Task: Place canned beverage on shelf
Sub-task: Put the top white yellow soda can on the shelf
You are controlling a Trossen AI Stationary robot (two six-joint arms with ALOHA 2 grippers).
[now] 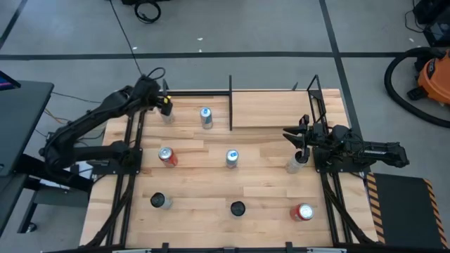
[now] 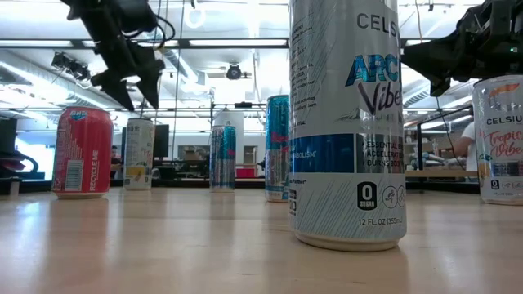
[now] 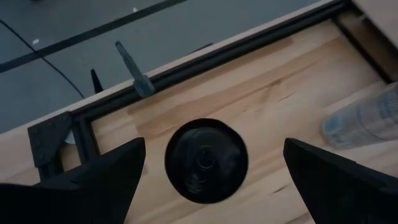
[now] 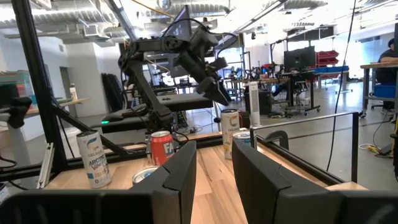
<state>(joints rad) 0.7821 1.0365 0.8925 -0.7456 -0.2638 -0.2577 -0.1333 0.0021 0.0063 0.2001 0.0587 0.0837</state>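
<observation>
Several beverage cans stand upright on the planked tabletop. My left gripper (image 1: 166, 105) is open at the far left and hovers above a dark-topped can (image 3: 205, 160). Its fingers stand on either side of that can's top and higher than it, touching nothing. The can also shows in the high view (image 1: 167, 117). My right gripper (image 1: 294, 138) is open by a narrow gap (image 4: 214, 155) and empty. It is raised above the table at the right, just far of a pale can (image 1: 295, 166). The shelf (image 1: 271, 109) is a pale panel edged by black rods at the far right, and nothing stands on it.
Other cans stand on the table: blue-topped ones (image 1: 206, 117) (image 1: 232, 158), red ones (image 1: 166, 156) (image 1: 304, 212) and dark-topped ones (image 1: 158, 202) (image 1: 238, 208). Upright black rods (image 1: 230, 102) (image 1: 314, 98) edge the shelf. Black frame rails run down both table sides.
</observation>
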